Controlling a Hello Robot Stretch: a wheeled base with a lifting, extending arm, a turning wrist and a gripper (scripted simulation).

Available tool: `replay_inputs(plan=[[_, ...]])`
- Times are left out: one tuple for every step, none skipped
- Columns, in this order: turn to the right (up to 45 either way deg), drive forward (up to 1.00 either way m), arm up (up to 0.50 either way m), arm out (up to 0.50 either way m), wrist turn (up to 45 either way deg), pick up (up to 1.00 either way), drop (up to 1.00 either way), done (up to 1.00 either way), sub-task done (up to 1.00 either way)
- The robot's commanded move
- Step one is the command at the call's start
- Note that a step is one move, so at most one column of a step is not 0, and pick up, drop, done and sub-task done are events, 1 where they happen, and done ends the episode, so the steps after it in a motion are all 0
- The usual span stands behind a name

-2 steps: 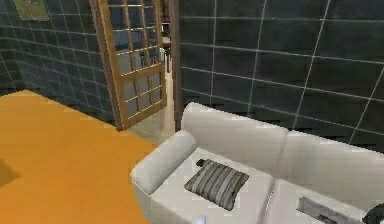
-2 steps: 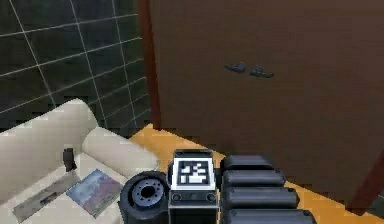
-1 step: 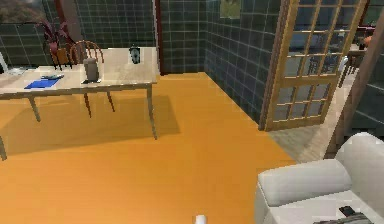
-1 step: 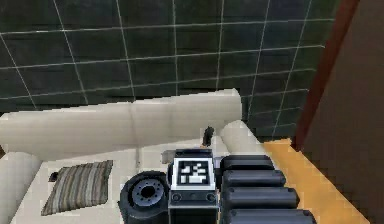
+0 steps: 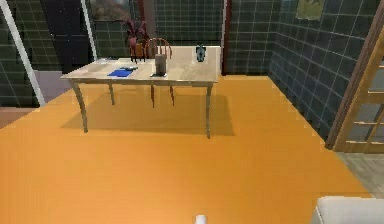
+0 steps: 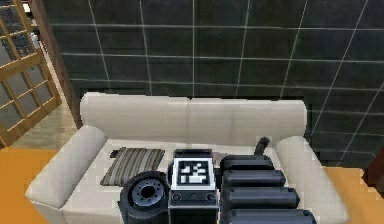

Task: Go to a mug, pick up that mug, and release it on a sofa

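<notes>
In the arm side view a cream sofa (image 6: 190, 120) stands against a dark tiled wall, with a striped cushion (image 6: 133, 165) lying on its seat. My arm rises from the bottom edge with a white marked square (image 6: 192, 172). Left of that square is the gripper's dark rounded body (image 6: 145, 195), low over the sofa's seat. Its far end is hard to make out against the seat, so I cannot tell whether it holds anything. In the forward view a grey cup-like thing (image 5: 160, 64) stands on a wooden table (image 5: 190, 76).
The table also carries a blue flat item (image 5: 121, 72), a potted plant (image 5: 135, 40) and a small dark object (image 5: 200, 53), with a chair (image 5: 158, 48) behind. Orange floor (image 5: 190, 160) spreads in front. A wooden door (image 5: 365, 100) is at right, and a white corner (image 5: 350, 210) at bottom right.
</notes>
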Motion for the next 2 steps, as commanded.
replay_inputs(plan=[[0.0, 0.0, 0.0, 0.48, 0.0, 0.0, 0.0, 0.0, 0.0], [0.0, 0.0, 0.0, 0.0, 45.0, 0.0, 0.0, 0.0, 0.0]])
